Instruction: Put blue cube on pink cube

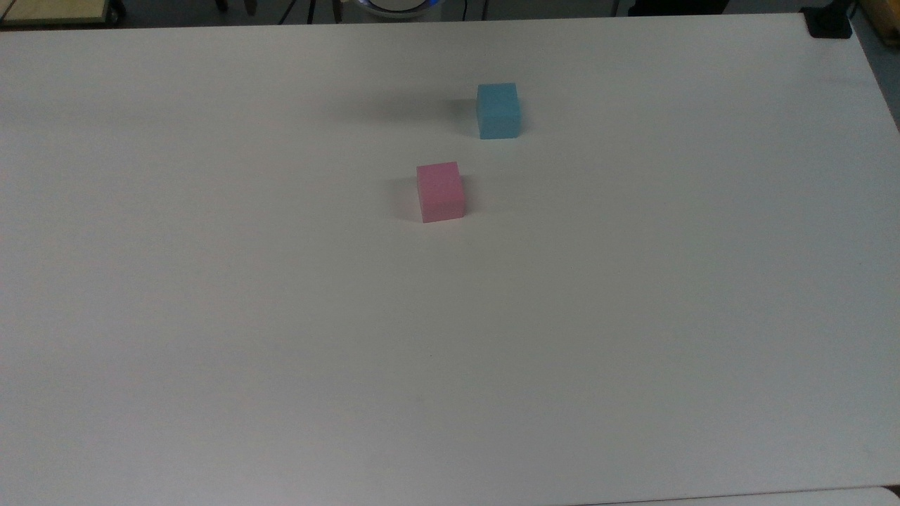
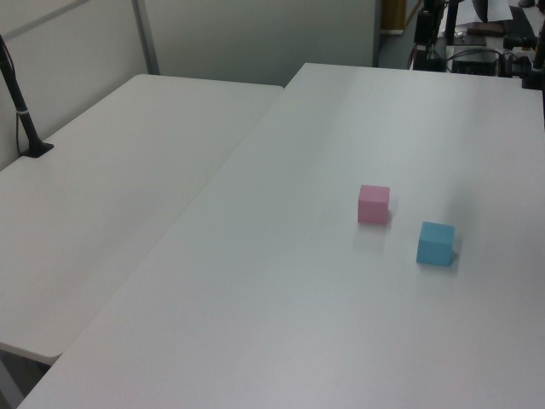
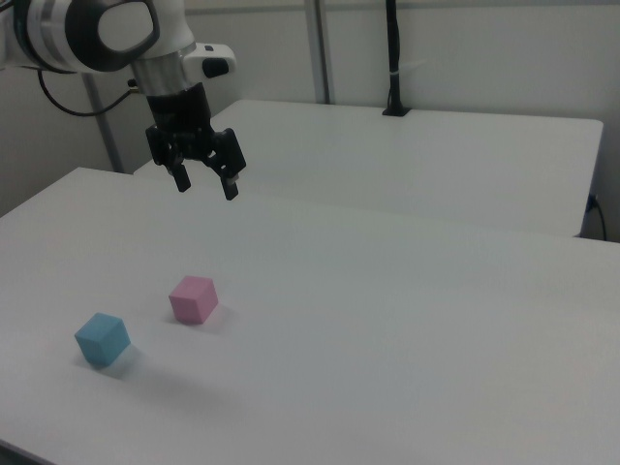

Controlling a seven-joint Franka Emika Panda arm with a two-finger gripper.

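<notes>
We record the scene from left to right in the right view. The small light-blue matte foam cube (image 3: pixel 102 339) sits flat on the white counter (image 3: pixel 407 329) near its front left corner. Just to its right and a little farther back stands the small pastel-pink matte foam cube (image 3: pixel 193 298); the two are near each other but apart, with bare counter between them. Above and behind the pink cube, the black two-finger claw (image 3: pixel 205 184) of the white robot arm (image 3: pixel 97 34) hangs well clear of the counter, its fingers spread apart and gripping nothing.

In the top view, the pink cube (image 1: pixel 440 191) lies near the middle, and the blue cube (image 1: pixel 498 110) lies up and to its right, nearer the far edge of the counter (image 1: pixel 633 316).

In the left view, the pink cube (image 2: pixel 373 204) is on the left and the blue cube (image 2: pixel 435 244) on its right, slightly nearer the camera. A second white table (image 2: pixel 111 187) adjoins the counter (image 2: pixel 298 324) on the left view's left.
</notes>
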